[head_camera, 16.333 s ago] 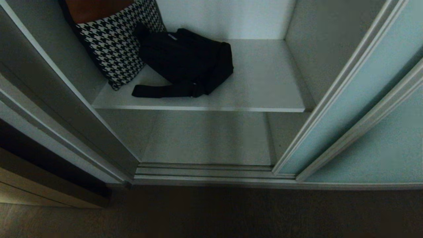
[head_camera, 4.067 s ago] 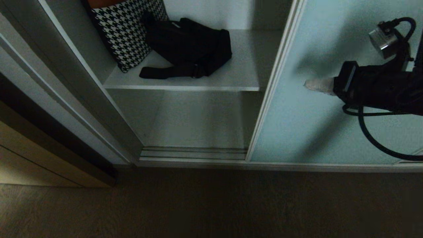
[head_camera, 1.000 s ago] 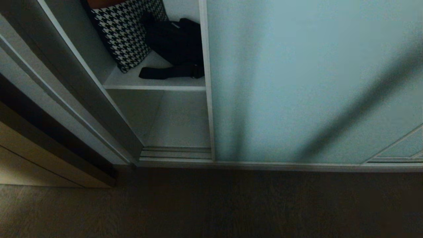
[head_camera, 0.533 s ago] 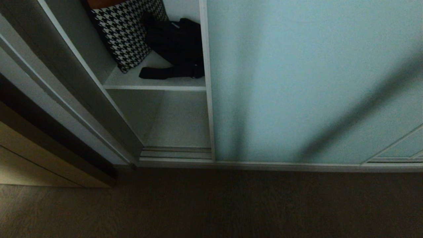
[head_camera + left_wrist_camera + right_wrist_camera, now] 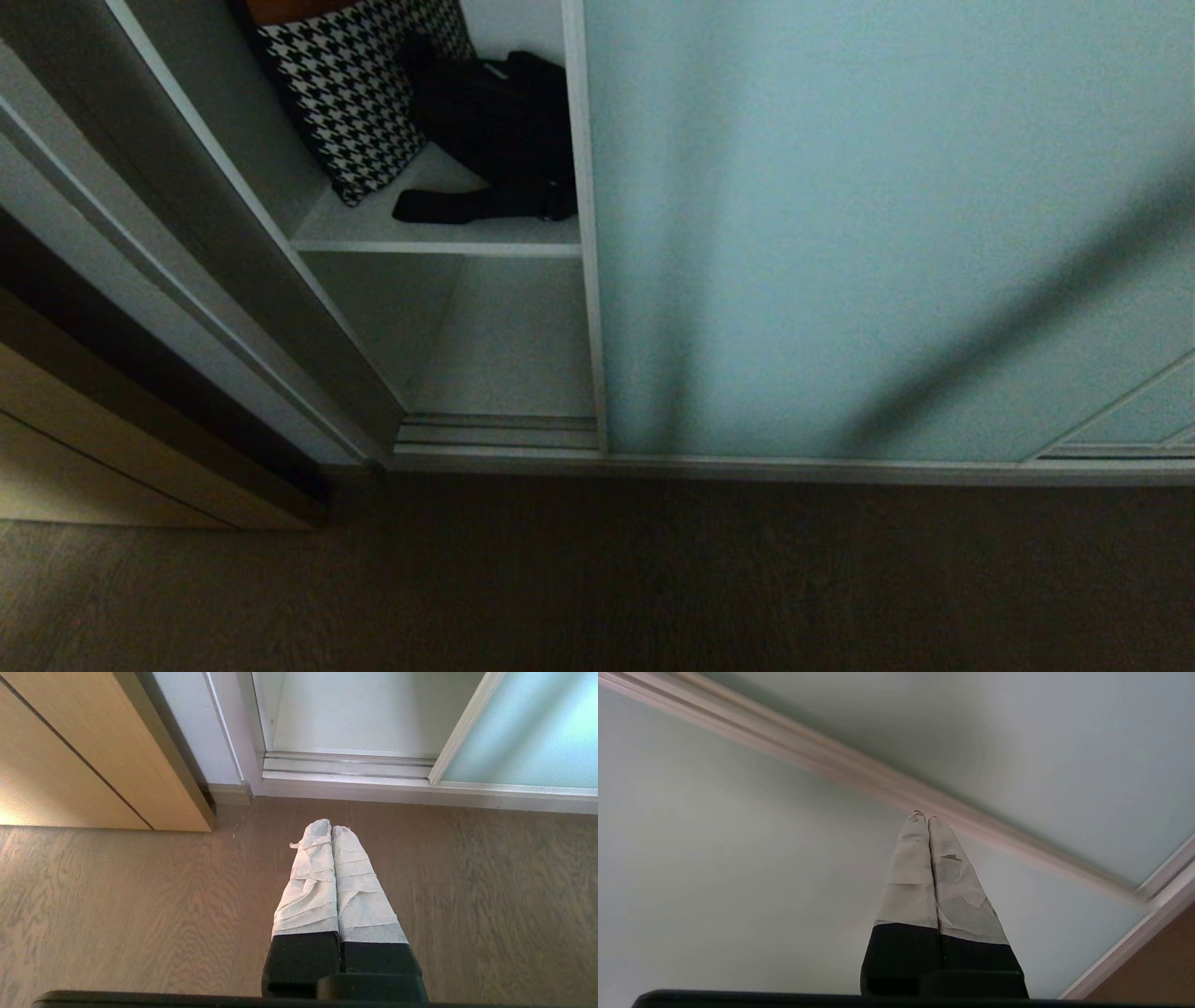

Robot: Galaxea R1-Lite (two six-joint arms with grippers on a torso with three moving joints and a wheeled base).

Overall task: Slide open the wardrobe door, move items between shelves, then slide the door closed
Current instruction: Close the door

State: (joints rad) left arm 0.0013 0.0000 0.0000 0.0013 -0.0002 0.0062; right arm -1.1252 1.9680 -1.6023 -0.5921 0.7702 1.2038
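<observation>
Frosted pale blue-green glass sliding wardrobe door fills the right of the head view, half closed beside the soft black fabric bag at upper centre, and the pressed-together, empty right gripper points at its glass.

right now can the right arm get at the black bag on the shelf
Probably not. The sliding door covers most of the opening and part of the black bag, leaving a narrow gap on the left. The right end effector is shut, pointing at the door glass.
</observation>
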